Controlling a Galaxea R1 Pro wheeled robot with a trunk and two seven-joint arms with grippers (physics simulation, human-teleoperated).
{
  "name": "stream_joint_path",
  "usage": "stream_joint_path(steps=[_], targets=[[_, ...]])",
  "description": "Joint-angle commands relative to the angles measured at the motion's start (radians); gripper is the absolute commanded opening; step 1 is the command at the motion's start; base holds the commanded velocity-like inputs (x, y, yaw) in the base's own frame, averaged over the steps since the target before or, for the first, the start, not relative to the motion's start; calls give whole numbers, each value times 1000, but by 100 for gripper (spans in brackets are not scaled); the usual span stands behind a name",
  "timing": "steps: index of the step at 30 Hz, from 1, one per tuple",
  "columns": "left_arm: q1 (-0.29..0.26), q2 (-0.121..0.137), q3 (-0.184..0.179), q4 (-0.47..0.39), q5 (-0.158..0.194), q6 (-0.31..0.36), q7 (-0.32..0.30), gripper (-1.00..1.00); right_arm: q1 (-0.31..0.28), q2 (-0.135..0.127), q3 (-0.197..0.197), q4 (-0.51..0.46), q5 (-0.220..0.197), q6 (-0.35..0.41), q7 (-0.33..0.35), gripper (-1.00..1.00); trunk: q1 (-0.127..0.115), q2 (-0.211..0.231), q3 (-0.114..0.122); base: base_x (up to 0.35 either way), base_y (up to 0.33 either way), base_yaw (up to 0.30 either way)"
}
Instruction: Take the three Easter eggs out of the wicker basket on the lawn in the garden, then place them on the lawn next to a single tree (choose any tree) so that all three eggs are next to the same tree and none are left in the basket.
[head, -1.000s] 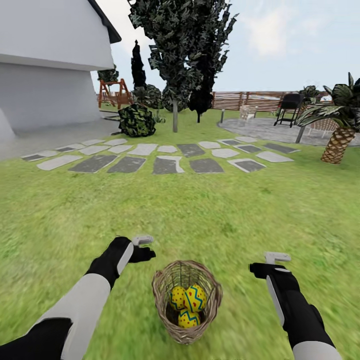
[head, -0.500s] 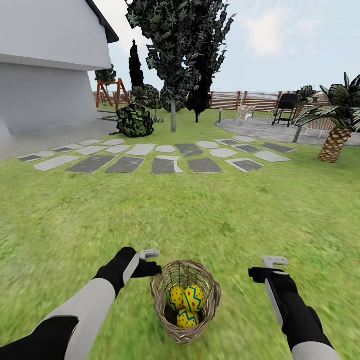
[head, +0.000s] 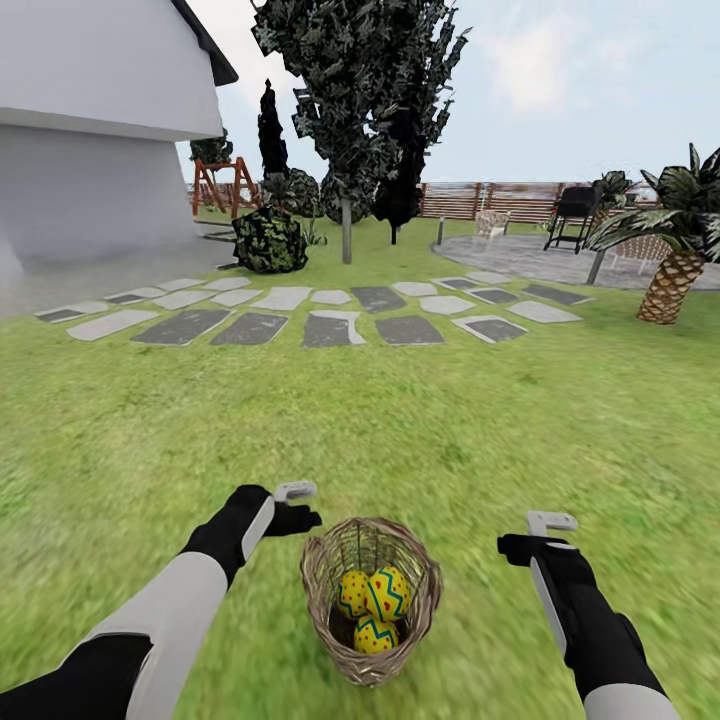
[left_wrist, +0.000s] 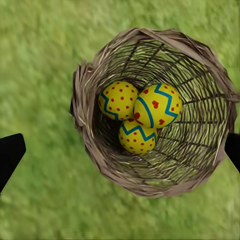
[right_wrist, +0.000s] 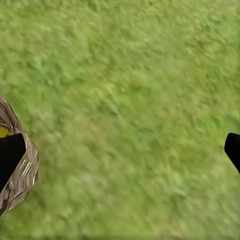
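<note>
The brown wicker basket (head: 325, 585) stands on the lawn (head: 400, 430) just in front of me. Three yellow Easter eggs (head: 375, 603) with blue zigzags and red dots lie inside it. In the left wrist view the eggs (left_wrist: 139, 112) and the basket (left_wrist: 87, 125) sit straight below, between the wide-apart fingers. My left gripper (head: 297, 505) hovers open by the basket's far left rim. My right gripper (head: 547, 532) hangs open over bare grass to the basket's right, with the basket's edge (right_wrist: 22, 175) beside one fingertip. The tree is in view.
A band of stepping stones (head: 330, 325) crosses the lawn ahead. Beyond it are a round bush (head: 270, 240), tall dark-leaved thin trunks (head: 347, 225), a white house (head: 90, 130) at the left, a palm (head: 670, 285) and paved patio at the right, and a slat fence (head: 480, 200).
My left gripper has shifted slightly right toward the basket's rim, dipping and then rising a little. The right arm, basket and eggs have stayed put. The view shifted slightly.
</note>
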Motion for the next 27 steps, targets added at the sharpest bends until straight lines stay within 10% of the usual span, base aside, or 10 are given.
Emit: stream_joint_path(steps=[1, 27], targets=[[0, 0, 4, -2, 7, 4, 1, 100, -1, 1, 0, -1, 8, 6, 3, 100, 4, -8, -4, 0, 0, 0], [0, 6, 13, -2, 17, -76, 7, 100, -1, 0, 3, -2, 8, 7, 2, 100, 104, -190, -85, 0, 0, -29]])
